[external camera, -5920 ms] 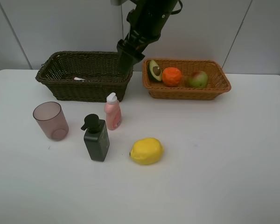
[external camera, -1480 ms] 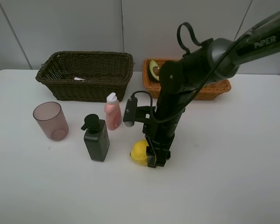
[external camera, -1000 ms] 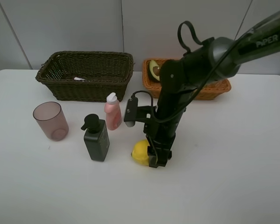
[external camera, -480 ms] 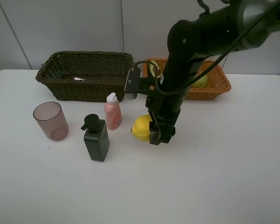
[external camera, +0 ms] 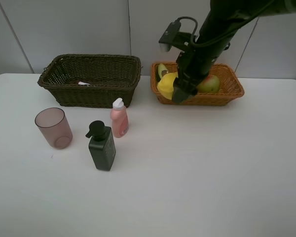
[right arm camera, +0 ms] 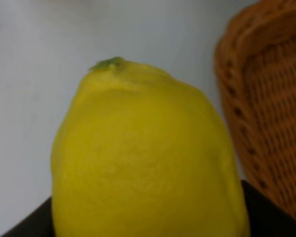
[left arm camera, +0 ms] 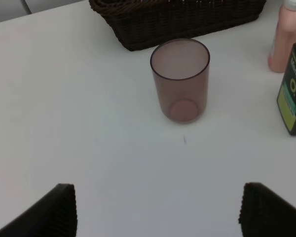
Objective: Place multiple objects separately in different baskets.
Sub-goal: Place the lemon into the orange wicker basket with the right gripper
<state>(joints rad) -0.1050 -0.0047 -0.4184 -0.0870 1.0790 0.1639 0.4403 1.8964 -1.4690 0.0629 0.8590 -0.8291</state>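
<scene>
Right gripper (external camera: pixel 178 92) grips the lemon (external camera: pixel 166 85), raised at the tan basket's (external camera: pixel 235 87) near corner, not yet dropped. Left gripper (left arm camera: pixel 158 213) is wide and empty. Cup (external camera: pixel 53 127), pump bottle (external camera: pixel 102 147) and pink bottle (external camera: pixel 119 119) stand unsorted on the table (external camera: pixel 212 173).

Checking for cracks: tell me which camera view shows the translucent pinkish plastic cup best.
The left wrist view: the translucent pinkish plastic cup stands large, upright and unobstructed, rim and base visible. The exterior high view shows it whole but small. The right wrist view does not show it.
</scene>
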